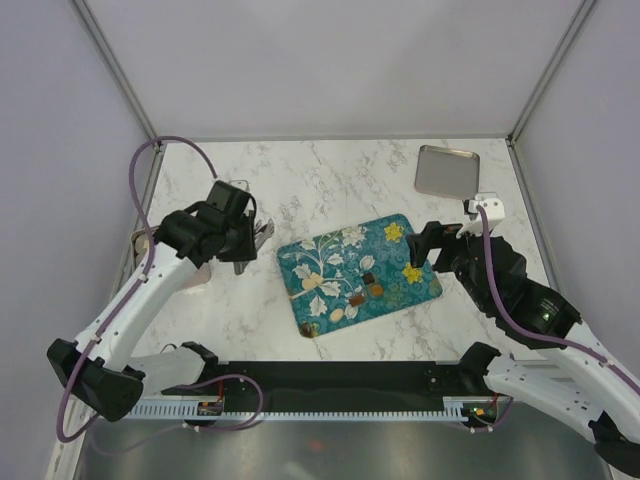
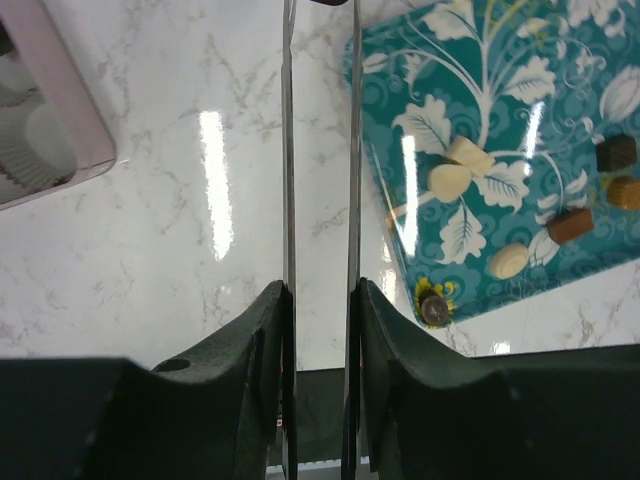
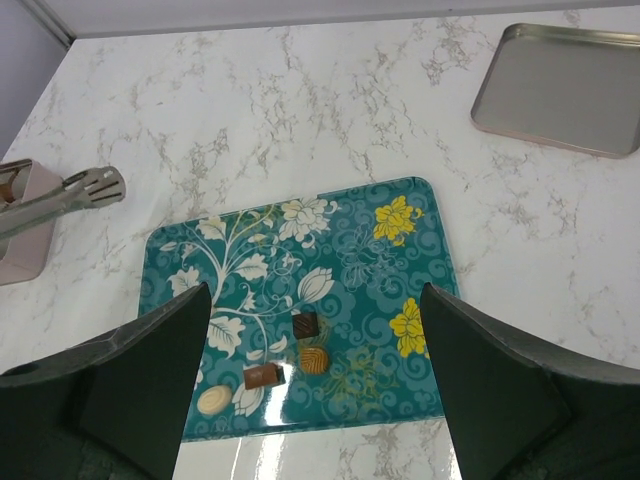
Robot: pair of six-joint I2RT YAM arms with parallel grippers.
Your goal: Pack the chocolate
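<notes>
Several chocolates lie on the teal flowered tray (image 1: 395, 255): a dark square (image 3: 305, 325), a caramel round (image 3: 313, 359), a brown bar (image 3: 263, 376) and a cream oval (image 3: 214, 400). The left wrist view also shows cream pieces (image 2: 450, 180) and a dark round one (image 2: 434, 309) at the tray's corner. My left gripper (image 1: 262, 232) (image 2: 320, 290) is shut on metal tongs (image 2: 352, 150), held over the marble left of the tray; the blades hold a dark chocolate. My right gripper (image 1: 430, 245) (image 3: 315, 290) is open and empty above the tray's right side.
A pink box with white paper cups (image 2: 50, 130) stands left of the tray; it also shows in the right wrist view (image 3: 20, 215). A silver metal tray (image 1: 446, 170) sits at the back right. Grey walls enclose the marble table (image 1: 330, 180).
</notes>
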